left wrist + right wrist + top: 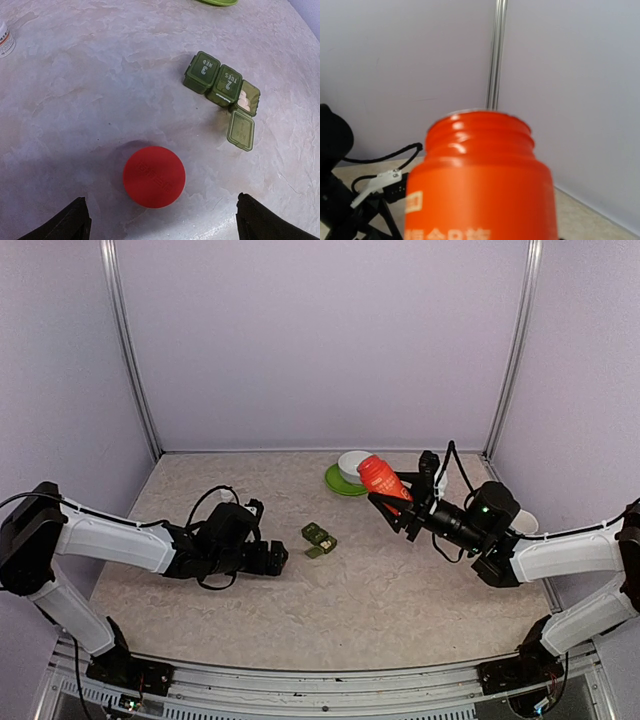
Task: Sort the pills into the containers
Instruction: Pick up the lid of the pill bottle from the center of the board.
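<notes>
My right gripper (pixel 399 502) clamps the uncapped bottle (pixel 379 476); my left gripper (pixel 278 558) gapes, empty. Ahead of it the 3-cell containers (pixel 222 85) — light, stiff, skiddy — want pinching across their sides.

You'll see a red bottle (pixel 381 477), uncapped and tilted, held up in my right gripper above the worktop (pixel 400 610); a white bowl (pixel 352 462) on a green plate (pixel 334 481) at the far edge; a red cap (pixel 154 176) lying flat.

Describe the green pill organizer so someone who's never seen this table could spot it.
Near the middle of the table lies a small dark green strip of three joined compartments. Unlike the round red cap nearby, it's boxy, one end lid open.
</notes>
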`<action>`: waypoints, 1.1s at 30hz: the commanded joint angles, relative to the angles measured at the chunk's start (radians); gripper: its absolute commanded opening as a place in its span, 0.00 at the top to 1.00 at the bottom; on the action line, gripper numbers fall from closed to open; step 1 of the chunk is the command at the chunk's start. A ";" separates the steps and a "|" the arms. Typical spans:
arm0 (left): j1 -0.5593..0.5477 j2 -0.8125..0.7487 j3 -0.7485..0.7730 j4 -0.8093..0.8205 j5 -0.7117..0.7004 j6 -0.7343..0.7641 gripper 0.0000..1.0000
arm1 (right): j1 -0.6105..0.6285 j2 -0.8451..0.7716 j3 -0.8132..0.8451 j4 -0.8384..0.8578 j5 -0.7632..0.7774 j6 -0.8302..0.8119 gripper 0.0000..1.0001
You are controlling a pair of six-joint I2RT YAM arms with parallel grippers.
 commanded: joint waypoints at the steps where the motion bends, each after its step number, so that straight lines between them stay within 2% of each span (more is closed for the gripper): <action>1: -0.002 0.016 0.009 0.020 0.001 0.008 0.01 | -0.007 -0.007 -0.002 0.001 -0.006 0.024 0.79; 14: -0.030 0.189 0.127 -0.043 -0.106 0.033 0.03 | -0.007 0.000 -0.015 0.001 0.004 0.023 0.78; 21: -0.059 0.259 0.178 -0.081 -0.162 0.051 0.14 | -0.006 0.006 -0.011 -0.008 0.002 0.023 0.78; 23: -0.064 0.263 0.180 -0.087 -0.165 0.051 0.21 | -0.007 0.005 -0.012 -0.008 0.003 0.021 0.78; 33: -0.064 0.282 0.193 -0.096 -0.182 0.056 0.22 | -0.007 0.009 -0.011 -0.011 0.002 0.018 0.78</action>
